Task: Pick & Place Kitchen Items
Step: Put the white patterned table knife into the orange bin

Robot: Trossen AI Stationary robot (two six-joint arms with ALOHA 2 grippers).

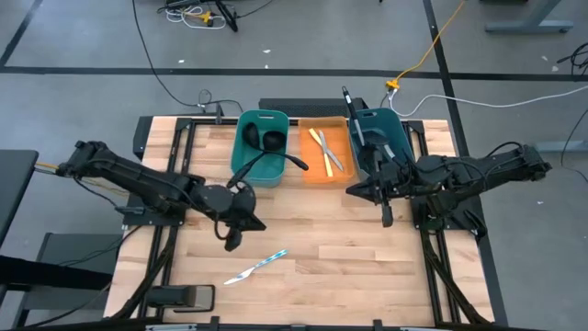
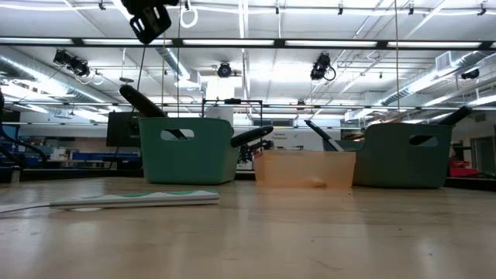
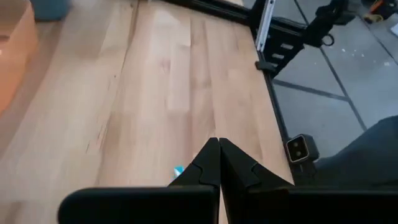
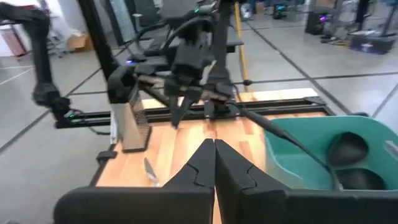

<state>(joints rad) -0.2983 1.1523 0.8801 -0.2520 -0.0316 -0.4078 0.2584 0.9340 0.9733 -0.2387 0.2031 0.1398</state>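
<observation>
Two hands, both clenched, empty: left hand over bare wood-plank tabletop, right hand near the right teal bin. Light-blue-handled knife lies flat on tabletop. Black ladles in left teal plastic bin; pale knives in orange tray. No legible labels.

I saw two teal bins, the left bin holding black ladles and the right bin a darker teal, with an orange tray of pale yellow-handled knives between them. On the pale striped wood table lay a knife with a light-blue handle and silvery blade. Both grippers, left and right, were black.
</observation>
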